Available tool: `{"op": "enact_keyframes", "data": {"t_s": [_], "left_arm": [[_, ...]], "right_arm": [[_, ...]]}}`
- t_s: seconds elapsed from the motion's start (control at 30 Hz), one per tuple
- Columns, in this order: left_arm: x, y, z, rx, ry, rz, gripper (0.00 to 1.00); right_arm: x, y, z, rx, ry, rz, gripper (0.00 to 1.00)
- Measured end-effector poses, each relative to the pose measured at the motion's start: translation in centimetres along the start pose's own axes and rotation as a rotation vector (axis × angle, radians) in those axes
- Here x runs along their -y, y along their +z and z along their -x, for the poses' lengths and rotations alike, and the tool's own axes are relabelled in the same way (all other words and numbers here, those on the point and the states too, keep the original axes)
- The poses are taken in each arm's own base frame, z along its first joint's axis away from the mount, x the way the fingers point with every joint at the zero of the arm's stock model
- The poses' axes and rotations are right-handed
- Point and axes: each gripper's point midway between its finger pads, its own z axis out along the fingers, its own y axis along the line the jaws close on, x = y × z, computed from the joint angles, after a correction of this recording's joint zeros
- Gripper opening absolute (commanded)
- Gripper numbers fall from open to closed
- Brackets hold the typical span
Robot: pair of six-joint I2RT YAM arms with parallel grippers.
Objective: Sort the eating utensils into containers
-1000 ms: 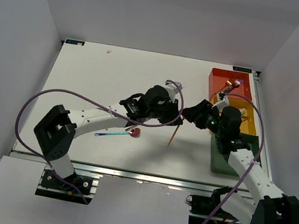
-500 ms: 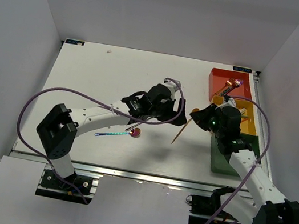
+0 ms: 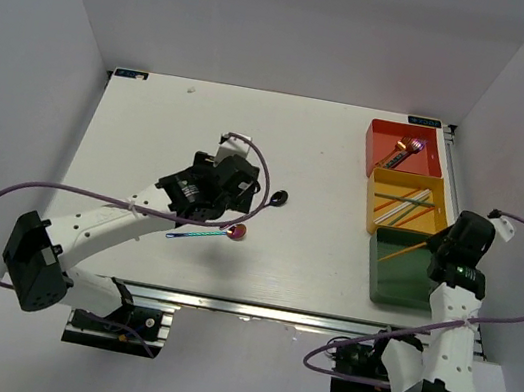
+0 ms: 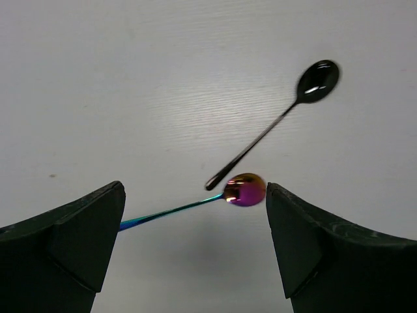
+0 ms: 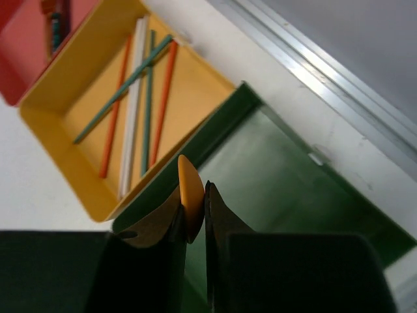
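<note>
left gripper (image 4: 195, 222): fingers spread wide, empty | under it on white table (image 4: 130, 78): iridescent purple-blue metal spoon (image 4: 242, 190), bowl between the fingers; slim black spoon (image 4: 317, 81) just beyond, handle tip beside that bowl | right gripper (image 5: 193, 195): pinching slim orange utensil (image 5: 187, 179) by its rounded end, above dark green square plastic tray (image 5: 293, 189)

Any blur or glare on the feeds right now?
Left wrist: black spoon slightly motion-blurred, glint on its bowl; iridescent spoon a bit clearer. Right wrist: orange utensil between the fingers is clearer, yellow tray soft. Top external: evenly lit.
</note>
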Motion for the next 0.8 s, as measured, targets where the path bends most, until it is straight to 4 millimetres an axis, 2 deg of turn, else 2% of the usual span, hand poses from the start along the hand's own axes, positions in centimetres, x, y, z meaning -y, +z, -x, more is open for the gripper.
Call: {"op": "enact_keyframes", "data": {"t_s": [0.13,0.37,0.4,0.43,0.47,0.5,0.57,0.6,0.63,0.8], "left_arm": [[-2.9,0.3,-1.9,-0.039,0.067,0.116,0.98],[-6.5,-0.3,-4.5,-0.054,0.138,0.218,0.98],[-6.9,-0.3,-4.8,-0.055,0.141,0.226,0.98],[-7.3,-0.3,-5.3,-0.059,0.143,0.234,0.98],[-7.6,-0.3,-5.7,-0.065,0.147,0.239,0.98],[-7.9,-0.2,-6.1,-0.072,0.150,0.244,0.98],[-8.1,-0.1,-6.5,-0.083,0.155,0.247,0.98],[-8.0,0.0,-6.5,-0.084,0.155,0.243,0.98],[-7.9,0.0,-6.4,-0.079,0.149,0.235,0.98],[-7.0,-0.4,-5.4,-0.037,0.116,0.158,0.98]], "right_arm": [[2.1,0.6,0.0,-0.012,0.003,-0.080,0.00],[3.9,1.8,-1.0,-0.057,-0.001,-0.161,0.00],[4.0,1.8,-1.0,-0.059,-0.001,-0.164,0.12],[4.0,1.8,-1.0,-0.060,-0.001,-0.163,0.34],[4.0,1.8,-1.0,-0.060,0.001,-0.160,0.52],[3.9,1.8,-1.0,-0.062,-0.002,-0.154,0.65],[3.7,1.7,-1.1,-0.065,-0.002,-0.145,0.74],[3.7,1.7,-1.0,-0.063,-0.002,-0.140,0.82],[3.6,1.6,-0.9,-0.057,0.001,-0.136,0.85],[3.1,0.9,-0.3,-0.034,0.004,-0.104,0.89]]}}
